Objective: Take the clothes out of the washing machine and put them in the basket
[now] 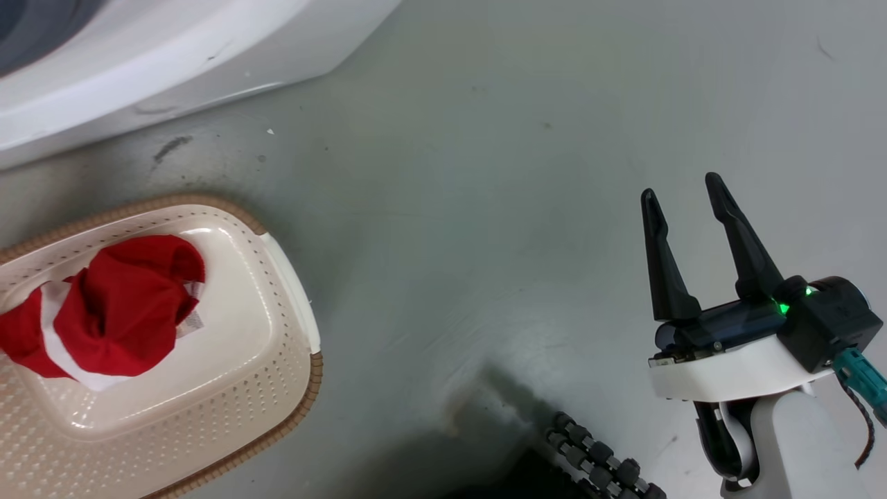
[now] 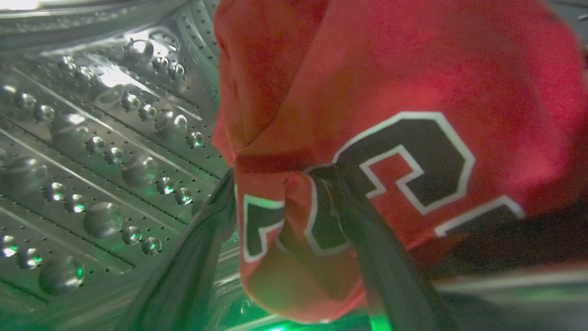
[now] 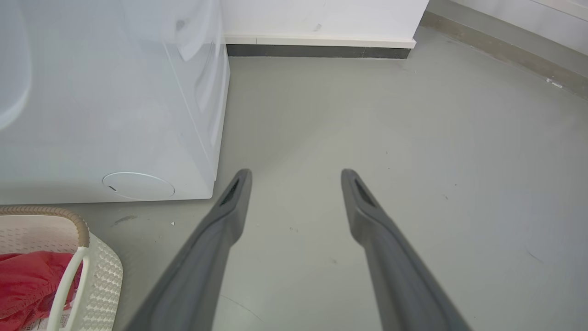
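The washer (image 3: 115, 115) stands on the floor (image 1: 485, 208), with the basket (image 1: 284, 333) just beside its front. My left arm reaches into the drum (image 2: 92, 138). There my left jaws are open around a bunched fold of the jersey (image 2: 390, 92), cloth bulging between the two fingers (image 2: 193, 266), the black numerals creased there. The rest of the jersey hangs above and to one side of them. A red top (image 1: 125, 305) with white trim already lies in the basket, heaped toward one end.

I judge the step to be closing on the jersey to grasp it. To do it well I should pinch the fold firmly, then pull straight back through the opening, lifting so the loose cloth does not drag or snag on the rim. Then I carry it over the basket's bare end and let go only once the bulk is inside the walls.

My right jaws stand spread and empty over bare floor, fingers (image 1: 665, 270) well apart from the basket; best left there.
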